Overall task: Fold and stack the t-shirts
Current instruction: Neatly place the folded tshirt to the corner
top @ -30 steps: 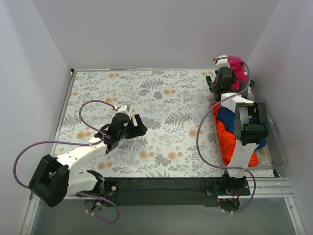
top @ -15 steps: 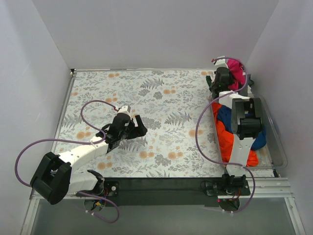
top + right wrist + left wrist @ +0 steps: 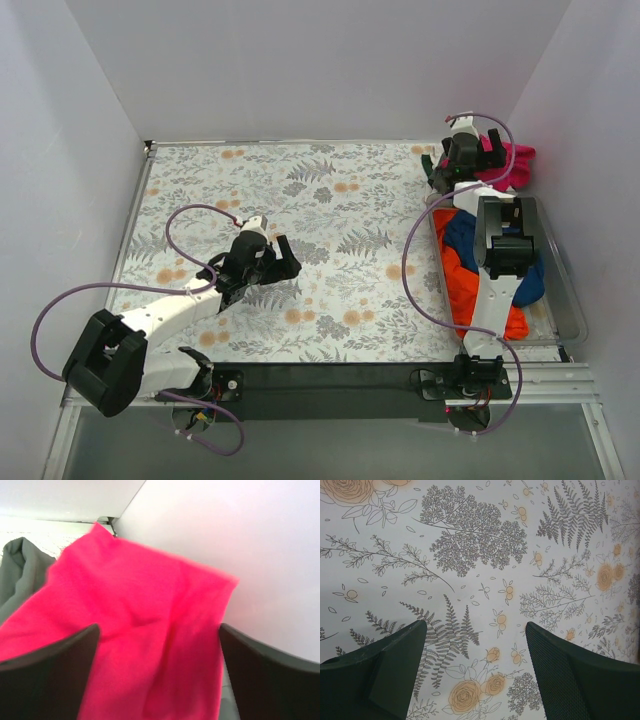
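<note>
T-shirts [image 3: 478, 300] sit at the right edge of the table, heaped in a clear bin [image 3: 572, 312] under the right arm; orange t-shirt [image 3: 460, 285] lies on the side nearer the table's middle, navy t-shirt [image 3: 462, 236] beside it and further back. Magenta t-shirt [image 3: 518, 158] [image 3: 150, 595] is bunched at the far right corner, close to the side wall [image 3: 240, 535]; we cannot tell whether it rests in the bin. Grey-green t-shirt [image 3: 22, 575] shows just left of it in the right wrist view. Right gripper [image 3: 494, 158] [image 3: 159, 630] is over the magenta cloth, fingers spread wide, nothing pinched; the fabric is blurred. Left gripper [image 3: 284, 262] [image 3: 476, 640] is well apart, over the floral tablecloth [image 3: 340, 200] [image 3: 480, 555] left of centre; its fingers are spread, holding nothing.
</note>
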`<act>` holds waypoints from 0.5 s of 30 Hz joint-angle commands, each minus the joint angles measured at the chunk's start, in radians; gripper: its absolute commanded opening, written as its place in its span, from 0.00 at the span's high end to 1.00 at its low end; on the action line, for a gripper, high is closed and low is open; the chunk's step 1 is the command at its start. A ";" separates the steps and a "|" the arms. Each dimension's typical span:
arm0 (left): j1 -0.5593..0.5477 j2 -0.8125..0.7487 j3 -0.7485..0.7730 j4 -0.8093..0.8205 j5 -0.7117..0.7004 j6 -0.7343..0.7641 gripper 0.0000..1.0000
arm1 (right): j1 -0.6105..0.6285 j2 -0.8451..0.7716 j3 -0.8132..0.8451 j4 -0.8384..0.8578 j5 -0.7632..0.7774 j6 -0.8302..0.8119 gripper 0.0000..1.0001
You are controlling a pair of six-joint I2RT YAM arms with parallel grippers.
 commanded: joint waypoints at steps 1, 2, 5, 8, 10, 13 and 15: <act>0.005 0.002 0.019 -0.004 0.004 0.012 0.26 | 0.007 -0.039 0.023 0.033 0.022 0.023 0.02; 0.005 -0.001 0.019 -0.004 0.003 0.012 0.26 | 0.010 -0.045 0.020 0.030 0.024 0.029 0.02; 0.005 -0.008 0.020 -0.003 -0.001 0.017 0.26 | 0.027 -0.076 -0.003 0.031 0.012 0.040 0.02; 0.005 -0.008 0.028 0.005 -0.007 0.020 0.26 | 0.059 -0.120 -0.018 0.037 0.021 0.043 0.02; 0.005 -0.006 0.045 0.008 -0.008 0.025 0.26 | 0.094 -0.141 -0.028 0.039 0.030 0.042 0.02; 0.005 -0.006 0.072 0.010 -0.023 0.032 0.26 | 0.150 -0.197 -0.054 0.036 0.061 0.036 0.02; 0.005 -0.017 0.086 0.005 -0.037 0.038 0.26 | 0.182 -0.255 -0.089 0.018 0.088 0.045 0.02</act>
